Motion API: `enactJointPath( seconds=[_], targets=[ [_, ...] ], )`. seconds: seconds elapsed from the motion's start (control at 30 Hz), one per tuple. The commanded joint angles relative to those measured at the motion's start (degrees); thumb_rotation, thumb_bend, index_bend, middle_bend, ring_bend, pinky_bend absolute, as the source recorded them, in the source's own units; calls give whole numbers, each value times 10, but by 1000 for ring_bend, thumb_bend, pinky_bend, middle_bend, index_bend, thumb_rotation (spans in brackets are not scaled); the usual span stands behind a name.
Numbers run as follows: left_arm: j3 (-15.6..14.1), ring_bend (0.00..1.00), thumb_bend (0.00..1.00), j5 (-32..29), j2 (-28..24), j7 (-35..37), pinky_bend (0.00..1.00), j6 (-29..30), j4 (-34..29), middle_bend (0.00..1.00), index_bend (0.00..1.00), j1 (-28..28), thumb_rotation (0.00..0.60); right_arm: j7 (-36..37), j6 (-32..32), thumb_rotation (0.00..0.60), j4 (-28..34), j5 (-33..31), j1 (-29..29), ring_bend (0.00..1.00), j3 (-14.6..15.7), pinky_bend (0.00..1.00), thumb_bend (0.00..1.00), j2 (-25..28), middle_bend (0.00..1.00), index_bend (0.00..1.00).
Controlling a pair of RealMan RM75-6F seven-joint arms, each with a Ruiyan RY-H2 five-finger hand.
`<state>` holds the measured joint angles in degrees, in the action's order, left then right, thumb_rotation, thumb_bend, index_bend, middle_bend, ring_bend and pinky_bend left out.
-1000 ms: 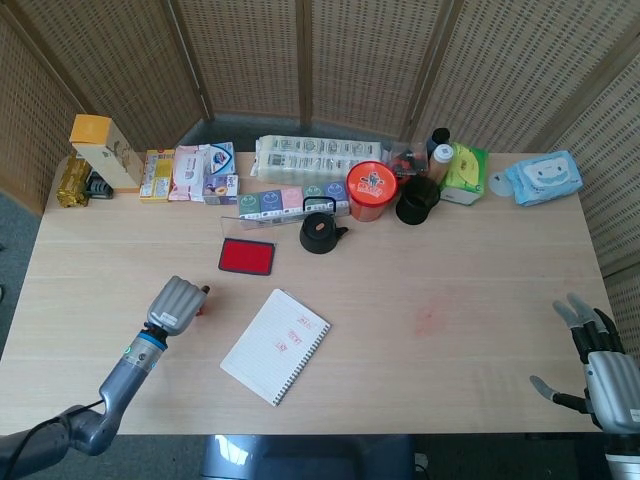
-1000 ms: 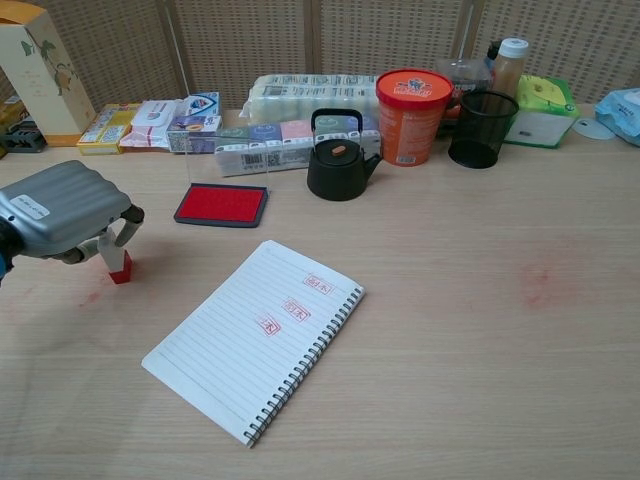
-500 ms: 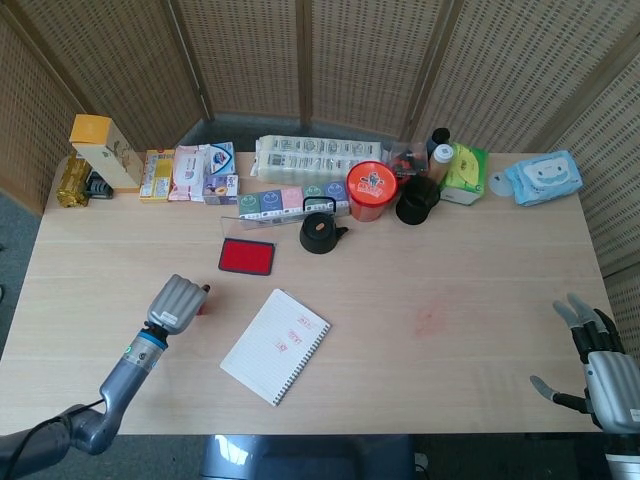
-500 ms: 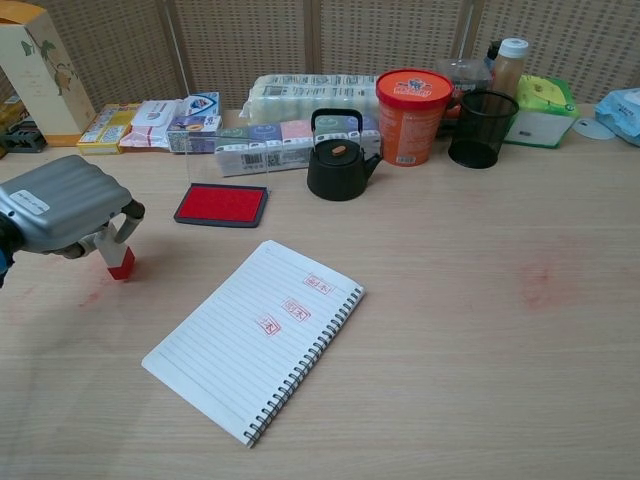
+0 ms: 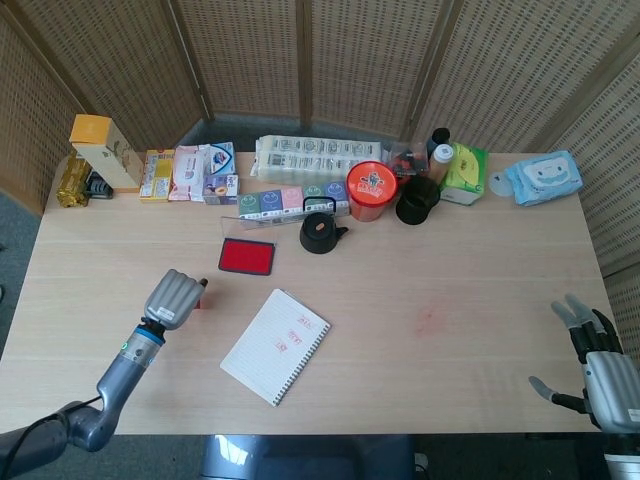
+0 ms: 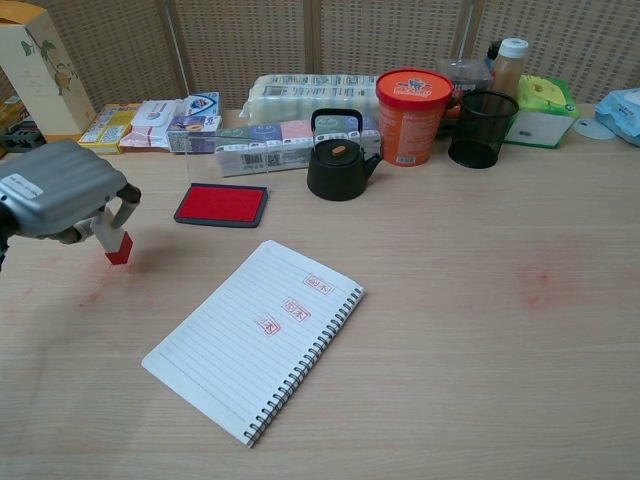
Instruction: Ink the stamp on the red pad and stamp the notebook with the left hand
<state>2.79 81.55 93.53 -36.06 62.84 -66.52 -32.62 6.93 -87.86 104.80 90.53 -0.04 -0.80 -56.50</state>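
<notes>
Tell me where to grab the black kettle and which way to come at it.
Take the black kettle by its arched handle, coming from straight above. The handle stands upright over the lid, open to a top-down grip. Its spout points toward the orange tub and boxes crowd close behind, so side approaches look tighter.

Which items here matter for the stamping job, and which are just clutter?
Job: stamp held in left hand; red pad; notebook.

Clutter: kettle, orange tub, black mesh cup, boxes along the back, tissue pack. Right hand idle.
</notes>
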Motion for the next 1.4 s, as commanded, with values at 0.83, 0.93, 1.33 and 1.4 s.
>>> enactJointPath(
  seconds=[0.83, 0.93, 1.33, 1.4],
  targets=[
    [105, 1000, 386, -120, 85, -44, 1000, -158, 140, 1000, 632, -163, 600, -7, 76, 600, -27, -109, 35, 0, -36, 0, 95, -17, 0, 0],
    [103, 1000, 386, -123, 102, -40, 1000, -165, 163, 1000, 632, -174, 600, -5, 82, 600, -29, -116, 38, 0, -39, 0, 95, -18, 0, 0],
    [90, 1000, 385, -125, 134, -28, 1000, -166, 206, 1000, 631, -186, 600, 2, 86, 600, -32, -117, 40, 0, -39, 0, 96, -16, 0, 0],
    [86, 1000, 386, -124, 138, -29, 1000, -166, 212, 1000, 632, -187, 600, 3, 85, 600, -30, -115, 39, 0, -39, 0, 95, -15, 0, 0]
  ],
)
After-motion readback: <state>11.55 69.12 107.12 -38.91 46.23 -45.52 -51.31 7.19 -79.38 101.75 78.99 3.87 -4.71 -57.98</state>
